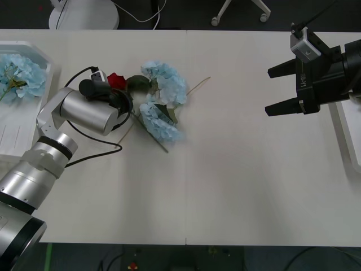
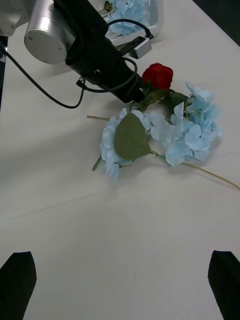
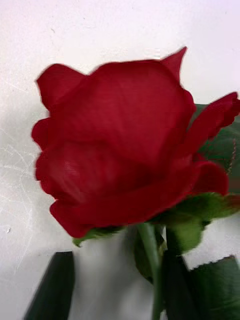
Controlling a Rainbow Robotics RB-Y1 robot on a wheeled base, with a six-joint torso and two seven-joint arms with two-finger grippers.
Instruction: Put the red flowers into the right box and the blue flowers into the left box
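Two white trays are sitting at opposite ends of the table (image 1: 237, 186): farthest to the left gripper's left, the left box (image 1: 25, 135) is already holding one of the blue flowers (image 1: 20, 76). Next, the left gripper (image 1: 119, 97) is lying low over the tabletop, reaching toward a red rose (image 1: 116, 80) whose bloom is right at its tip; its wrist camera is looking straight at that bloom (image 3: 125, 145) and the green stem (image 3: 152, 265) below it, but I cannot tell whether the jaws are closed around the stem. Just to that gripper's right, two more blue clusters (image 1: 163, 99) are lying curled together, touching the rose's leaves. Well apart, further right, the right gripper (image 1: 276, 90) is hovering with its black fingers (image 2: 17, 280) spread wide, holding nothing. Beside it, at the edge, the right box (image 1: 350, 141) is peeking in.
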